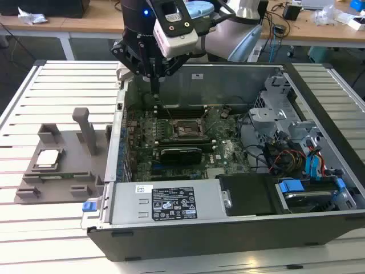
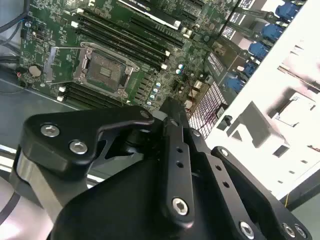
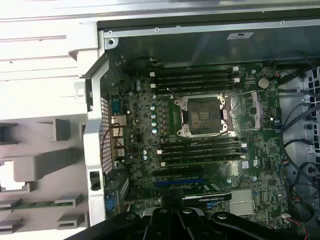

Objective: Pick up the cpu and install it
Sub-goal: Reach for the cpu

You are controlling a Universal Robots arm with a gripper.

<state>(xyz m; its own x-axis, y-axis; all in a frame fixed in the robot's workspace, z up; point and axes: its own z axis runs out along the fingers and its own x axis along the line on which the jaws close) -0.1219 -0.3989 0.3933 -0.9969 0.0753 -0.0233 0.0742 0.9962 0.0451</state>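
One silver-grey square cpu (image 1: pixel 48 158) is lying on one grey plastic fixture (image 1: pixel 69 141), well apart from the one black pincer (image 1: pixel 155 85). Near the pincer, one open metal computer case (image 1: pixel 239 74) is holding one green motherboard (image 3: pixel 140 125), one metal-framed socket (image 3: pixel 202 116) and two banks of black memory slots (image 3: pixel 197 80).

A white slatted table (image 1: pixel 63 80) spreads wide here, its ribs running side to side. Behind it stands a long wooden bench (image 1: pixel 85 25) on pale legs, strewn with crumpled white wrapping (image 1: pixel 31 16) and cables (image 1: pixel 278 31). Under the bench the floor (image 1: pixel 23 50) is dark. The light is even and soft.
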